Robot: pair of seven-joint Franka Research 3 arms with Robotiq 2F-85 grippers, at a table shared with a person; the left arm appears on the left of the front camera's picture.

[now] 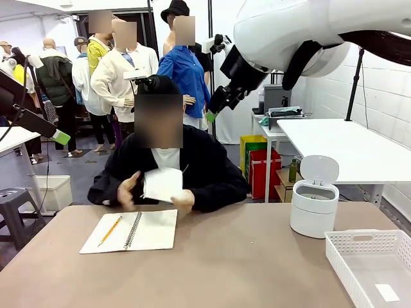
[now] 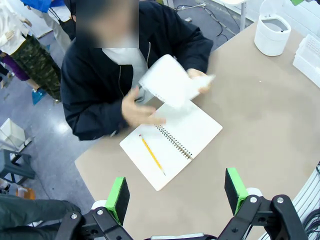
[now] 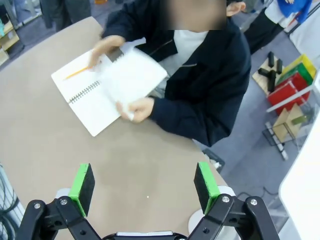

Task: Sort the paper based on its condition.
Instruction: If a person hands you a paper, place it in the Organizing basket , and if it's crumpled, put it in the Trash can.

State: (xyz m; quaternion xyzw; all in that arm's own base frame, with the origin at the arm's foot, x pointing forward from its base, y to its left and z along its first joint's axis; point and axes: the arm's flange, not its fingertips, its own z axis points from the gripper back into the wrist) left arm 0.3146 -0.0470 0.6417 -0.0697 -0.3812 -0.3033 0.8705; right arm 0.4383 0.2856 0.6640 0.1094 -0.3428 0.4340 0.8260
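Observation:
The person at the far side holds the paper (image 1: 162, 185) in one hand, just above the table's far edge. It is a white sheet, bent and curling in the left wrist view (image 2: 167, 82) and flatter in the right wrist view (image 3: 131, 77). My left gripper (image 2: 176, 195) hangs high over the table's near left side, open and empty. My right gripper (image 3: 144, 187) is also raised high, open with nothing between its green pads (image 3: 82, 189). Both stand well apart from the paper.
An open spiral notebook (image 1: 151, 230) with a yellow pencil (image 1: 110, 231) on it lies in front of the person. A white lidded bin (image 1: 314, 206) stands at the right, and a white slotted basket (image 1: 369, 239) sits at the near right corner.

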